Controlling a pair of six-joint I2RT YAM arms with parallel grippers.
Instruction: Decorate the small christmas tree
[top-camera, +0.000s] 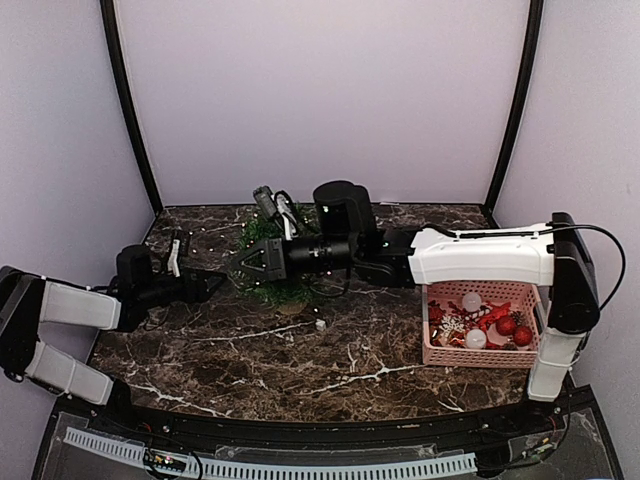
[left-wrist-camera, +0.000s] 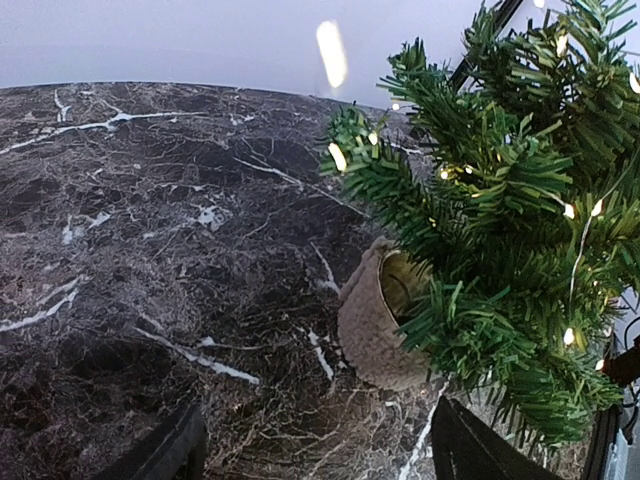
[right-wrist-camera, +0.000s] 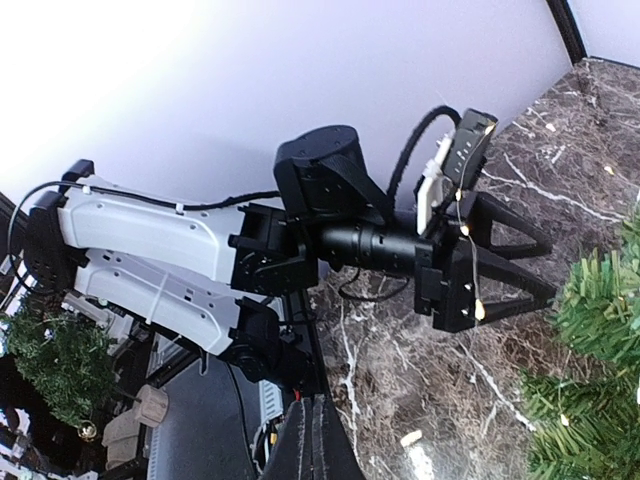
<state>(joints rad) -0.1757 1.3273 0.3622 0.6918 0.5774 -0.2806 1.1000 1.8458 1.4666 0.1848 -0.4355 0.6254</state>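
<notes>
Small christmas tree (top-camera: 283, 290): on the dark marble table (top-camera: 200, 350), a little left of centre, between the 2 grippers.

Attitude, from the left wrist view (left-wrist-camera: 500, 200): standing upright. Tan pot (left-wrist-camera: 372, 325) low and nearest the camera, underside on the marble, mouth turned up. Long axis running from the pot up toward the crown, which is cut off by the frame edge. Axis unreadable from the top view, with most of the foliage hidden behind the right arm.

Light string (left-wrist-camera: 337, 157): small warm bulbs lit among the branches. Also trailing across the left gripper in the right wrist view, up to a small black-and-white box (right-wrist-camera: 463, 150) just beside it.

Left gripper (top-camera: 212, 282): aimed at the tree from its left, near but apart. Jaws spread wide, nothing between them.

Right gripper (top-camera: 240, 265): reaching leftward across the tree. Fingers (right-wrist-camera: 312, 440) clenched together, nothing seen between. Contact with the foliage: cannot tell.

Pink basket (top-camera: 470, 355): far right, well apart from the tree, with red and white baubles (top-camera: 521, 335) inside.

1 small white scrap (top-camera: 320, 323) on the marble near the tree.
</notes>
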